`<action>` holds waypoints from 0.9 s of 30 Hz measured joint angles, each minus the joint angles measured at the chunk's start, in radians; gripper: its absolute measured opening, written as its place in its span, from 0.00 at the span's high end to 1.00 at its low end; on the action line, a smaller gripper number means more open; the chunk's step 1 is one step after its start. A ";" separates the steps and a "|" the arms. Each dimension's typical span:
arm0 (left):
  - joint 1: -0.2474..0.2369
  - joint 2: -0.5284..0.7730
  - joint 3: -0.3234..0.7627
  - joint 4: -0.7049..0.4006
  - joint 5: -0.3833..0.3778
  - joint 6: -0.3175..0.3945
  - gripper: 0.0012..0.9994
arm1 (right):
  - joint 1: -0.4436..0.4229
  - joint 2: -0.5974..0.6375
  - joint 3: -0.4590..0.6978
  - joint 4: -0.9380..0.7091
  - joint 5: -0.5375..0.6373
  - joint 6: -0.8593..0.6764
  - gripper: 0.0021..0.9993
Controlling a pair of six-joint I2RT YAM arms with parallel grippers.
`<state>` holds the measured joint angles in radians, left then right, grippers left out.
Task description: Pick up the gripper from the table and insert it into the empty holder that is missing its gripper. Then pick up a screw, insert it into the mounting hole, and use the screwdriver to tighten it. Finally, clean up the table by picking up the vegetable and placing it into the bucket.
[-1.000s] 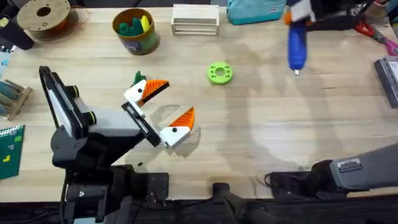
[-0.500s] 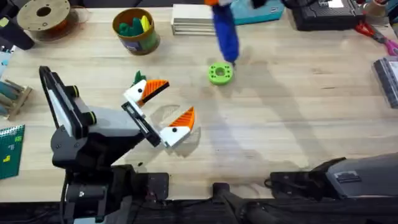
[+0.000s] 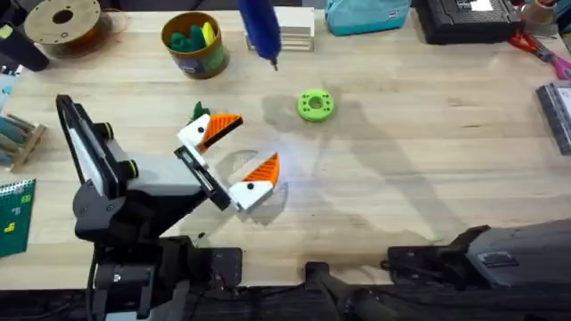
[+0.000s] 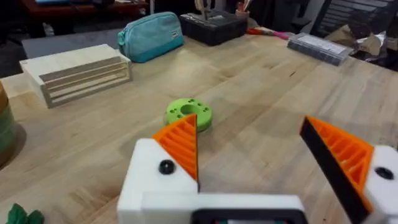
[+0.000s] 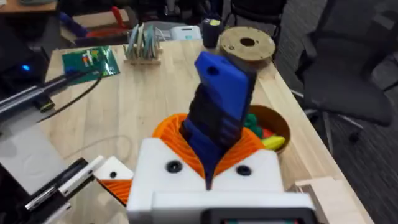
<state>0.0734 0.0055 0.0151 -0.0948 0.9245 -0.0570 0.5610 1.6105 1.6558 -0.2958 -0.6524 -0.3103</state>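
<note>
While clamped, screwdriver (image 5: 219, 115) fills right end effector (image 5: 208, 167).

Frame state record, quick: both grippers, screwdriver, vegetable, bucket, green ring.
left gripper: open, low over the table, orange pads on both fingers
right gripper: shut on the screwdriver
screwdriver: held off the table, tip down
vegetable: on the table beside the left gripper, not in the bucket
bucket: upright, holds green and yellow pieces
green ring: on the table, apart from both grippers

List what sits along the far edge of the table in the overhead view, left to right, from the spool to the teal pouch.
Brown filament spool → yellow bucket → blue screwdriver, held up in the air → wooden slatted box → teal pouch.
</note>
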 joint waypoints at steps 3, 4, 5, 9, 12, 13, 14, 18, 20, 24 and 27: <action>0.000 0.000 0.000 0.000 0.000 0.000 0.00 | 0.022 0.002 0.000 0.017 -0.001 0.000 0.99; 0.000 0.000 0.000 0.000 0.000 0.000 0.00 | 0.027 0.003 0.000 0.019 -0.002 0.000 0.99; 0.000 0.000 0.000 0.000 0.000 0.000 0.00 | 0.031 0.005 -0.001 0.024 -0.006 0.000 0.99; 0.000 0.000 0.000 0.000 0.000 0.000 0.00 | 0.032 0.007 -0.050 0.146 -0.093 0.000 1.00; 0.000 0.000 0.000 0.000 0.000 0.000 0.00 | 0.038 0.006 -0.126 0.321 -0.173 0.027 1.00; 0.000 0.000 0.000 0.000 0.000 0.000 0.00 | 0.042 0.006 -0.156 0.381 -0.189 0.044 1.00; 0.000 0.000 0.000 0.000 0.000 0.000 0.00 | 0.048 0.005 -0.192 0.450 -0.204 0.067 1.00; 0.000 0.000 0.000 0.000 0.000 0.000 0.00 | 0.076 0.001 -0.334 0.726 -0.237 0.187 1.00; 0.000 0.000 0.000 0.000 0.000 0.000 0.00 | 0.092 0.001 -0.377 0.813 -0.248 0.264 1.00; 0.000 0.000 0.000 0.000 0.000 0.000 0.00 | 0.122 0.001 -0.398 0.839 -0.269 0.385 1.00; 0.000 0.000 0.000 0.000 0.000 0.000 0.00 | 0.139 -0.001 -0.398 0.843 -0.277 0.420 1.00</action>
<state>0.0734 0.0055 0.0151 -0.0948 0.9245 -0.0570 0.7003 1.6093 1.2579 0.5476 -0.9295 0.1101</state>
